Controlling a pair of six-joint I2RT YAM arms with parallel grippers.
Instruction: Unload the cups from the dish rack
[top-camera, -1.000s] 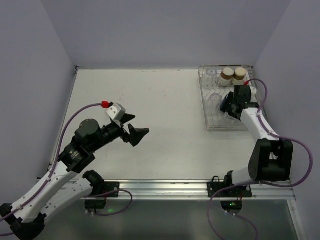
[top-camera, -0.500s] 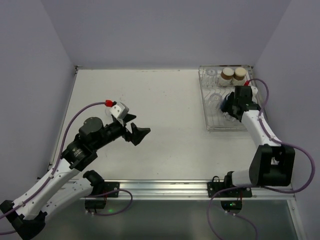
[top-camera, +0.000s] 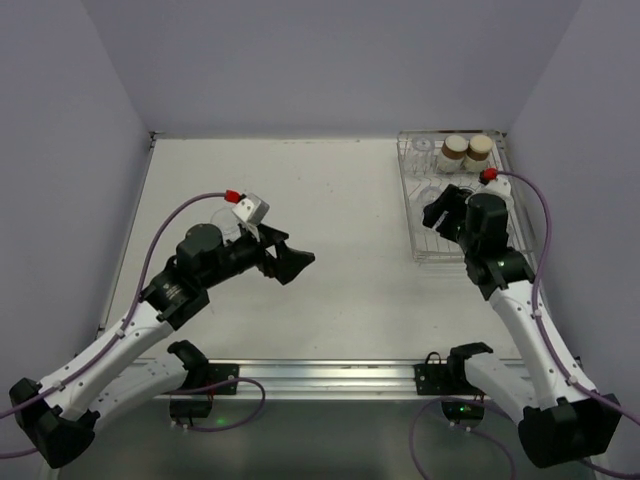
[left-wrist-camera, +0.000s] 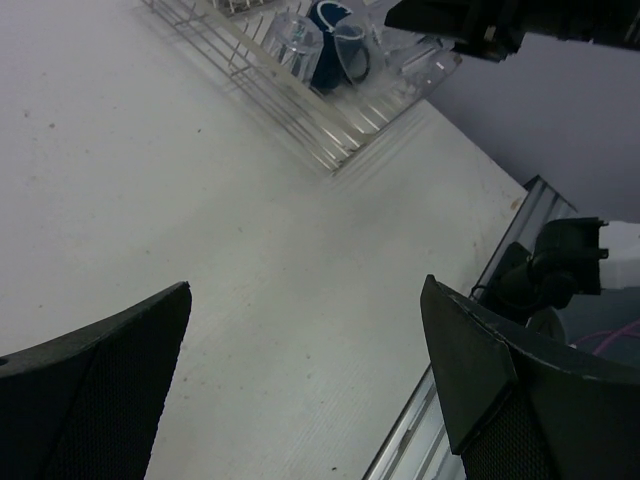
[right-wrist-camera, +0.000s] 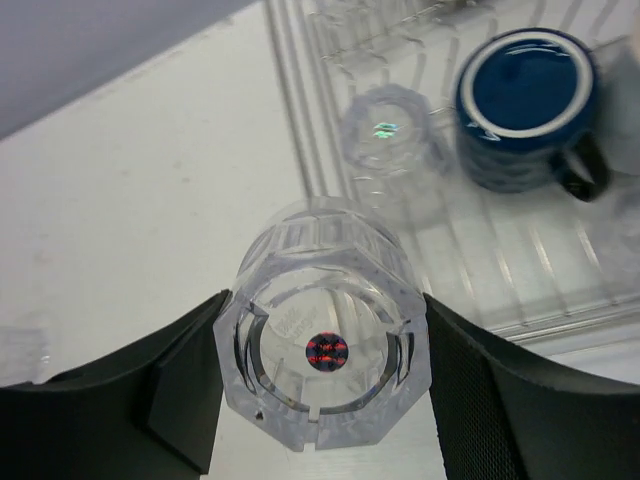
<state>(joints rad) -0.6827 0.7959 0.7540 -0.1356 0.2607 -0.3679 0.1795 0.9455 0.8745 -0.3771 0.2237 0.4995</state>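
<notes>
Clear faceted glass tumbler (right-wrist-camera: 322, 345) now raised above silver wire dish rack (top-camera: 409, 200) left edge, clamped in right gripper (top-camera: 441, 212); handover to left gripper next. Left gripper (left-wrist-camera: 305, 300) gaping, empty, advanced toward frame centre.

The right gripper (top-camera: 436, 212) has drawn back from over the middle of the dish rack (top-camera: 410, 190) to its left edge, with a clear glass (right-wrist-camera: 325, 365) clamped between its fingers. The left gripper (top-camera: 291, 259) has swung closer to the rack.

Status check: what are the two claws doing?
Right claw shut on clear tumbler at rack edge. Left claw open, over table. Blue mug, another tumbler in rack. Nothing blocking.
</notes>
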